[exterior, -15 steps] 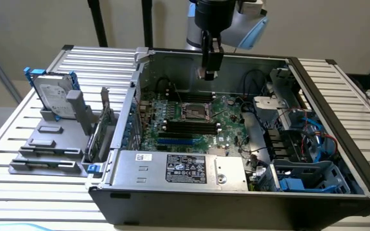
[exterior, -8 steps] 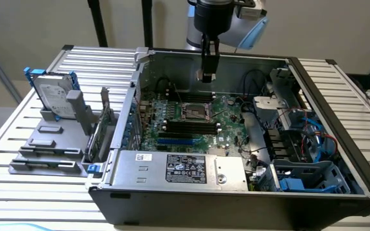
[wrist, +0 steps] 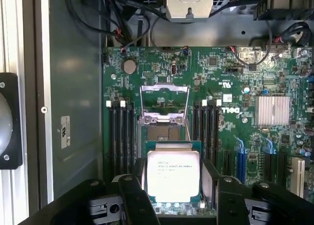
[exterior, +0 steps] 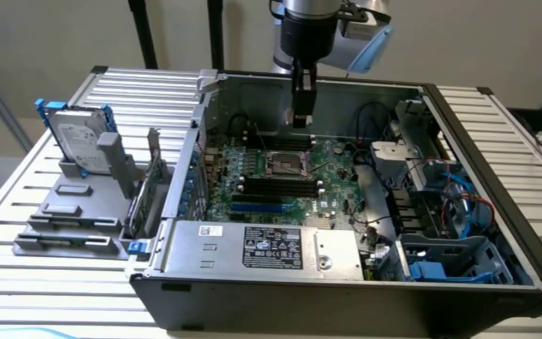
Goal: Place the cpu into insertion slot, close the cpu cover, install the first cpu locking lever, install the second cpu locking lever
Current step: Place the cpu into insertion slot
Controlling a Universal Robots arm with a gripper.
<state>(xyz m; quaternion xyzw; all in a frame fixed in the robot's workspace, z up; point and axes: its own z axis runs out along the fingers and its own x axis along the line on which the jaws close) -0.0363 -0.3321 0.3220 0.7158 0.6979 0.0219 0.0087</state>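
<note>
**A:** What do the fingers (wrist: 134,198) have hold of?

**B:** The cpu (wrist: 172,173). It lies flat between the two black fingers, one against each of two opposite edges, with its printed silvery lid facing the wrist camera. The fingers stand wide, spread to the chip's width and closed on it.

**A:** Is it in the slot (wrist: 162,132)?

**B:** Not yet. In the exterior view the fingers hang well above the board (wrist: 230,141), with air beneath them. The slot sits lower down, between the two banks of black memory sticks (wrist: 120,132), and part of its dark square bed shows. In the wrist view the chip overlaps the slot's near edge, but it is held above it and not seated.

**A:** And the cover (wrist: 164,88)?

**B:** Open. The thin silvery frame is swung back off the slot, on the side away from the cpu, and the green board shows through its window.

**A:** Where does all this sit?

**B:** Inside an open case (exterior: 346,300) lying on its side on a slatted metal bench (exterior: 502,131). A labelled power supply (exterior: 262,247) fills the case's near edge. A hard drive (exterior: 75,138) stands in a grey holder (exterior: 68,212) on the bench, just beside the case at the exterior view's left.
</note>
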